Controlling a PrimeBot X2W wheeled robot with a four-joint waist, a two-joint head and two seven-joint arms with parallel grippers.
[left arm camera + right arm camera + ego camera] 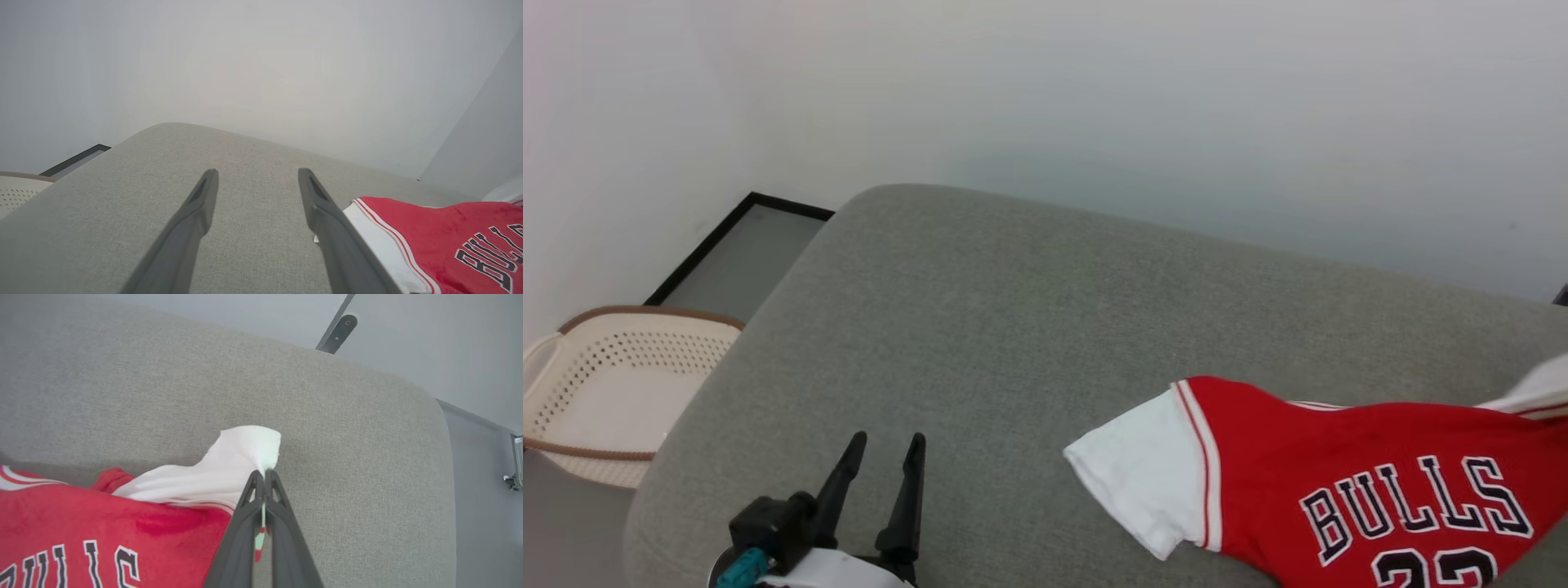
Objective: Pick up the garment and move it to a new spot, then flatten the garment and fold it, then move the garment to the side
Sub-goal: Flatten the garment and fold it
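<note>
Grey upholstery (1013, 310) is seen beneath two grippers, with one pale wall (1094, 98) behind. At the lower middle of the right wrist view, the right gripper (264, 475) is clamped on the white cloth of the one garment (81, 522), which is pinched between its jaws. At the lower left of the head view, the left gripper (888, 441) is held with its jaws spread apart and nothing between them. The garment is laid on the upholstery at the lower right of the head view, with its "BULLS" lettering turned up. One perforated cream basket (621, 384) is seen at the left edge, beside the upholstery.
</note>
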